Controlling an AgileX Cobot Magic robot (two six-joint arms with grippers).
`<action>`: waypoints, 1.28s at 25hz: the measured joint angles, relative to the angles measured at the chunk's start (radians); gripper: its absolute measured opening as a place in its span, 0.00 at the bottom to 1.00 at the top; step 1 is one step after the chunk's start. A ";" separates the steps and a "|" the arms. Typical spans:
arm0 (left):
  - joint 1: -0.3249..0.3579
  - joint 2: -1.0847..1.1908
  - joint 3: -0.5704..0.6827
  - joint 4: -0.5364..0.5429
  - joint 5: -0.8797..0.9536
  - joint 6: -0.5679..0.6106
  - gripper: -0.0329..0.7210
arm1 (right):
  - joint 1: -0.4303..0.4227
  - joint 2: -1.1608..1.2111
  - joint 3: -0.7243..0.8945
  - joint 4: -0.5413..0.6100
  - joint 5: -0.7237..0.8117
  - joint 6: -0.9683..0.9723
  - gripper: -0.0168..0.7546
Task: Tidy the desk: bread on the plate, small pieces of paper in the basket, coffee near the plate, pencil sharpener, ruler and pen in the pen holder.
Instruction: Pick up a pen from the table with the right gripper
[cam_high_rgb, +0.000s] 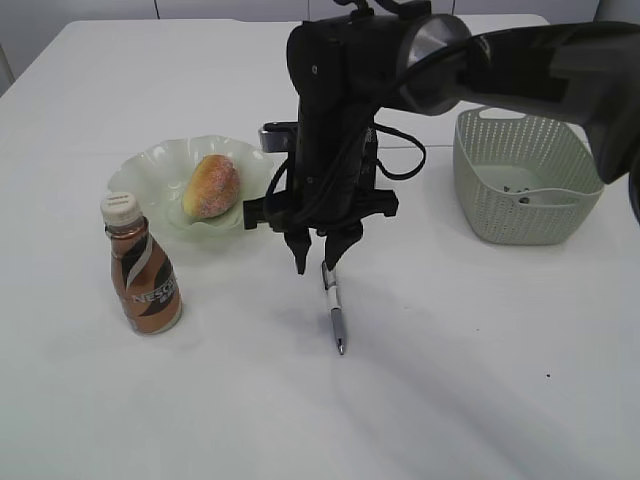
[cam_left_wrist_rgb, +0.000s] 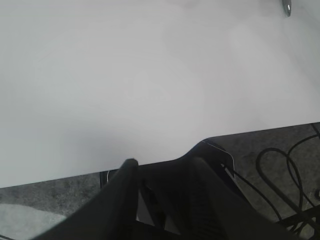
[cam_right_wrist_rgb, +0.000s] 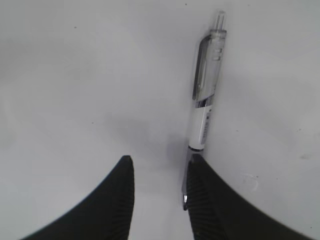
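Pen (cam_right_wrist_rgb: 205, 107), a slim clear-and-white clicker, lies flat on the white table (cam_high_rgb: 470, 330) just beside one ribbed black finger (cam_right_wrist_rgb: 207, 200) of the right gripper (cam_high_rgb: 320, 258), whose jaws stand partly apart, holding nothing. Left of it, a sugared bun (cam_high_rgb: 211, 186) sits on a scalloped pale-green plate (cam_high_rgb: 150, 165) by a brown coffee bottle (cam_high_rgb: 143, 268); right, a perforated basket (cam_high_rgb: 525, 178). The left gripper (cam_left_wrist_rgb: 160, 180) hangs part-open and empty off the table's edge.

A white table (cam_high_rgb: 480, 400) carries a plate (cam_high_rgb: 150, 165), coffee bottle (cam_high_rgb: 143, 270), pen (cam_high_rgb: 333, 305) and basket (cam_high_rgb: 520, 180).

bread (cam_high_rgb: 211, 187): on plate (cam_high_rgb: 150, 165) | coffee (cam_high_rgb: 143, 265): upright nearby | pen (cam_high_rgb: 334, 306): flat
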 joint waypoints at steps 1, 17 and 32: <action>0.000 0.000 0.000 0.006 0.000 0.000 0.38 | 0.000 0.000 0.000 -0.007 0.000 0.000 0.40; 0.000 0.000 0.000 0.024 0.000 0.000 0.38 | 0.000 0.033 0.000 -0.097 -0.001 0.023 0.55; 0.000 0.000 0.000 0.025 0.000 0.000 0.38 | -0.002 0.099 0.000 -0.113 -0.005 0.025 0.55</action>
